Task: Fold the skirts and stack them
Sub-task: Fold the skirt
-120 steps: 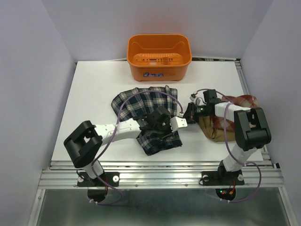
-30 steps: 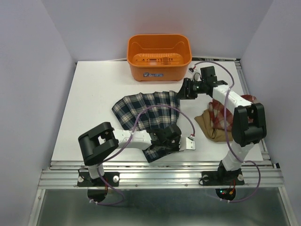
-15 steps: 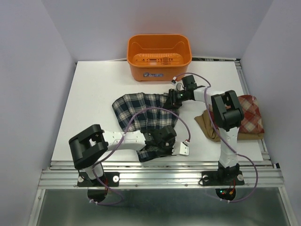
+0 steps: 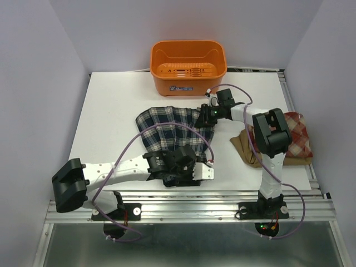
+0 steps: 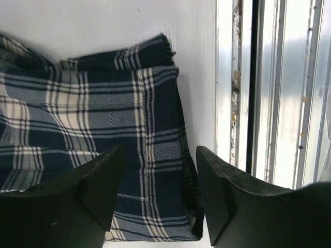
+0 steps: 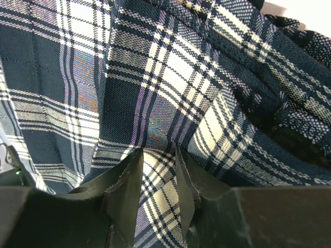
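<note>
My right gripper [image 6: 158, 152] is opening at the far edge of the plaid skirt [image 4: 167, 125]; my left gripper [image 5: 158, 152] hangs spread over its near corner. I reckon a one-sided pull could skew the fold.

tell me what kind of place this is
Probably a robot lab test cell, not a home: a white table boxed in by plain walls, an aluminium rail carrying the arm bases, and an orange basket.

Navy plaid skirt [image 4: 172, 129] spread mid-table. Left gripper [image 4: 186, 175] at its near edge, right gripper [image 4: 209, 114] at its far right corner. Orange basket [image 4: 188, 67] behind.
</note>
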